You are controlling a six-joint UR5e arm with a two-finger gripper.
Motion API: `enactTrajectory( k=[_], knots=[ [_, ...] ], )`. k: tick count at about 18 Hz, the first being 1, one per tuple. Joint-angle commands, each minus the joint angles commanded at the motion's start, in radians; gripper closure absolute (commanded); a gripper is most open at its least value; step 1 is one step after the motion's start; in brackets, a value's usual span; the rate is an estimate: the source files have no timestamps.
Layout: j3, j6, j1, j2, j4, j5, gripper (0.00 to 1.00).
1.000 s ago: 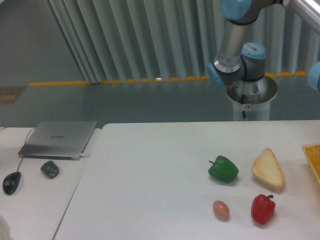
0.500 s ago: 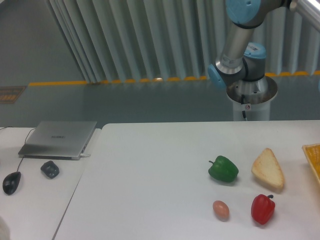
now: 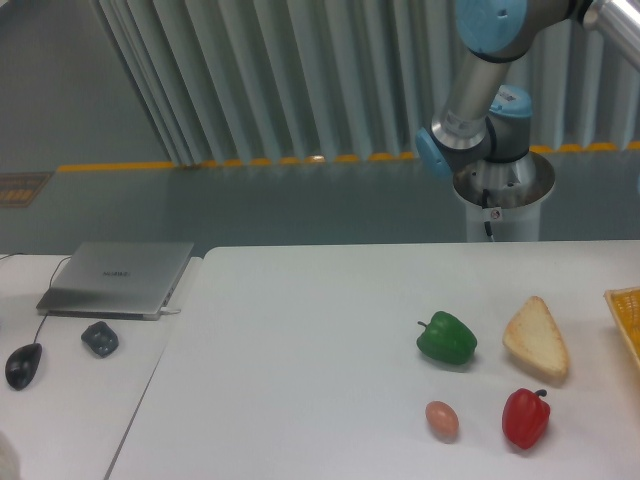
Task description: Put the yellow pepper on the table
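Surface, lower right: green pepper, bread slice, egg, red pepper. Arm upper right; fingers out of frame, state unknown.

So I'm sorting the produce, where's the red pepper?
The red pepper stands front right on the table, right of the egg, below the bread slice.

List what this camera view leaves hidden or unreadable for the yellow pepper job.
- Yellow pepper: not in view anywhere; only the green pepper and red pepper show on the table.
- Tool: outside the frame; the arm runs off the top right corner, so open or shut is unknown.
- Yellow object at the right edge: cut off, kind unclear.
- Laptop lid logo: too small to read.
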Motion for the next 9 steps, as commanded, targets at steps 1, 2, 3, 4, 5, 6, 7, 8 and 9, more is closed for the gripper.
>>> enactTrajectory(
  k=[1, 2, 3, 4, 5, 6, 7, 8, 9],
  knots=[
    [-0.006, 0.002, 0.0, 0.0, 0.0, 0.0, 0.0],
    [-0.006, 0.002, 0.0, 0.0, 0.002, 0.0, 0.0],
    [-0.006, 0.002, 0.0, -0.002, 0.002, 0.0, 0.0],
    [-0.006, 0.0, -0.002, -0.005, 0.002, 0.0, 0.0],
    [-0.008, 0.0, -0.005, -0.008, 0.002, 0.0, 0.0],
    [-0.011, 0.0, -0.005, -0.008, 0.002, 0.0, 0.0],
    [-0.014, 0.003, -0.003, -0.008, 0.002, 0.0, 0.0],
    [-0.015, 0.008, 0.0, -0.008, 0.002, 0.0, 0.0],
    [-0.015, 0.009, 0.0, -0.008, 0.002, 0.0, 0.0]
  ],
)
